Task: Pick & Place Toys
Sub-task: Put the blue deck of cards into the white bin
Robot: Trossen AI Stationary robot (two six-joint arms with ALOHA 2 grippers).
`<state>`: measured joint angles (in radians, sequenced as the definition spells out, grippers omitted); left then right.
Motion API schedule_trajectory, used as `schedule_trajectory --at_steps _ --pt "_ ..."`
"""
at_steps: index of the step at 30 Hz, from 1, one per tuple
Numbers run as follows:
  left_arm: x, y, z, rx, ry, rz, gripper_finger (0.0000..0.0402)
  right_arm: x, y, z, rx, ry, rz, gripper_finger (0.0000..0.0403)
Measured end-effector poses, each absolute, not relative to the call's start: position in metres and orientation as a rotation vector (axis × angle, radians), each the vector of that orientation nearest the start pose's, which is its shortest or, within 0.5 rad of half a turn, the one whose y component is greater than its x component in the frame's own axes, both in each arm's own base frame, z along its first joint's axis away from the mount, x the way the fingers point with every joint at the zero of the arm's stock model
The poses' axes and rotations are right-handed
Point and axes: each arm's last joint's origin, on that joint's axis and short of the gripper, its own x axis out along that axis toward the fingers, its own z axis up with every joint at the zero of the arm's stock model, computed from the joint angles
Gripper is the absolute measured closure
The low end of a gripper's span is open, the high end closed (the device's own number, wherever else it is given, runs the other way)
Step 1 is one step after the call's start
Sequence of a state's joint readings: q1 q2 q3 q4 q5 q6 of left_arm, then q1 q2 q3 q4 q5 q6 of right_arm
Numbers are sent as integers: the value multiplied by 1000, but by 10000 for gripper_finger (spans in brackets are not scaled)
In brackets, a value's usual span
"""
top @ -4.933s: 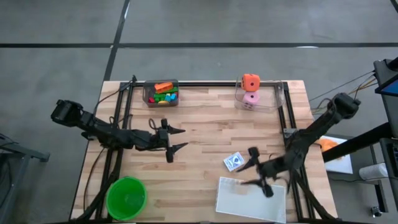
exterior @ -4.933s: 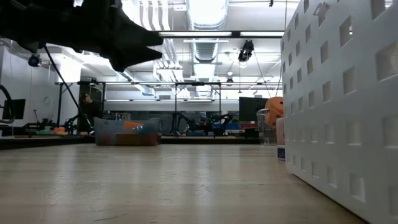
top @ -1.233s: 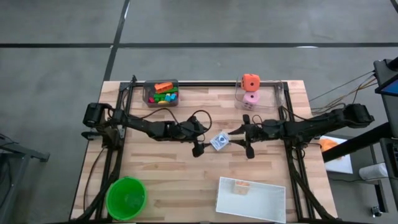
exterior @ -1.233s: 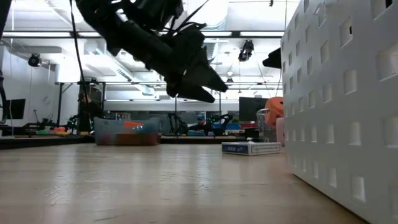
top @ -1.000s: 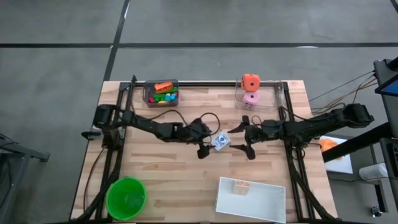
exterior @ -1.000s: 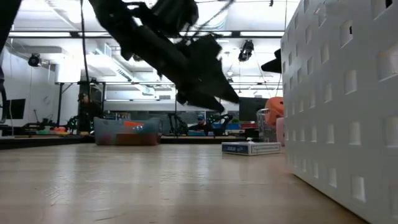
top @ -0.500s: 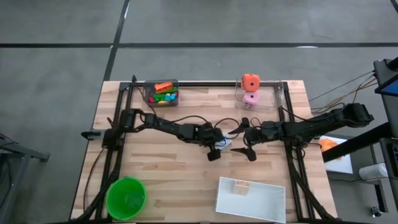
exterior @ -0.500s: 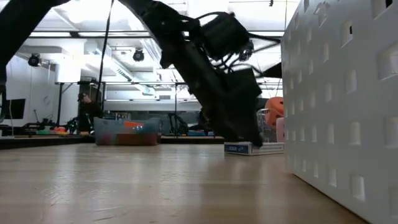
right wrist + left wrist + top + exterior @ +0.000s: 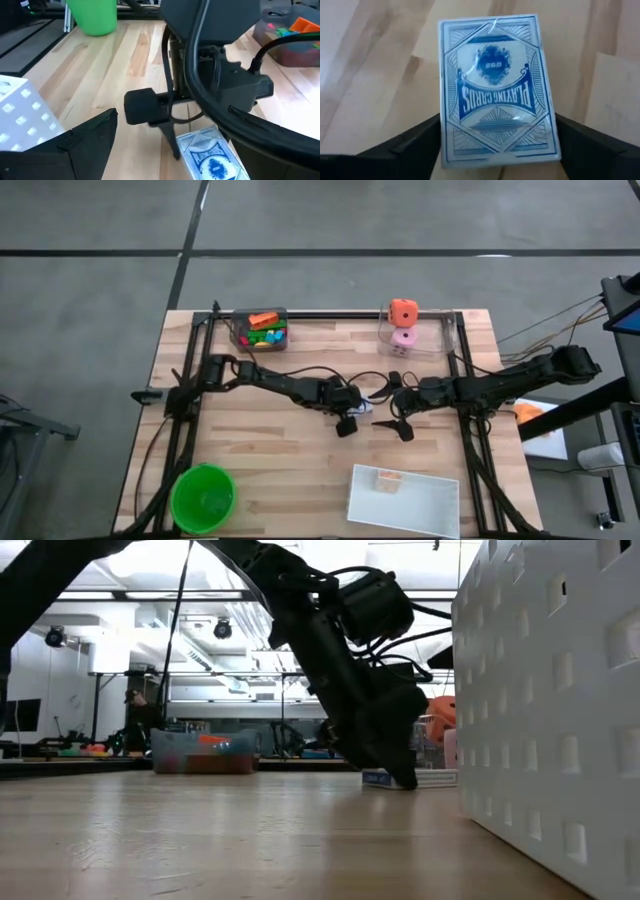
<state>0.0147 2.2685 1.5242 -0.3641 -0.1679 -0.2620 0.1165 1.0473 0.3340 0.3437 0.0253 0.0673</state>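
Blue card pack [image 9: 496, 95] flat on wood

So the left arm is way more stretched out now. About five seconds back its left gripper [image 9: 352, 416] sits over at 9 o'clock of the table, and now it's down at the centre, fingers spread on either side of the playing card box [image 9: 496, 90]. That box has travelled from 5 o'clock, near the tray, up to the middle. The right gripper [image 9: 392, 412] comes up from 5 o'clock too, and now hangs open just at 3 o'clock of the box.
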Motion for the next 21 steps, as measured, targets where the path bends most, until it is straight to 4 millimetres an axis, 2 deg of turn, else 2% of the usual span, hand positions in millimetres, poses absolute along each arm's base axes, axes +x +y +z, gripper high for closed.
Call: schedule_trajectory --at_steps 3,4,13,21 --pt "451 12 103 -145 1075 332 98 201 23 182 40 375 79 41" --pt "450 13 103 -140 1080 344 102 201 23 182 40 375 80 41" --pt "439 16 117 -64 1093 423 101 202 25 186 15 331 76 41" --pt "409 14 137 55 1051 583 101 203 31 195 14 243 96 41"
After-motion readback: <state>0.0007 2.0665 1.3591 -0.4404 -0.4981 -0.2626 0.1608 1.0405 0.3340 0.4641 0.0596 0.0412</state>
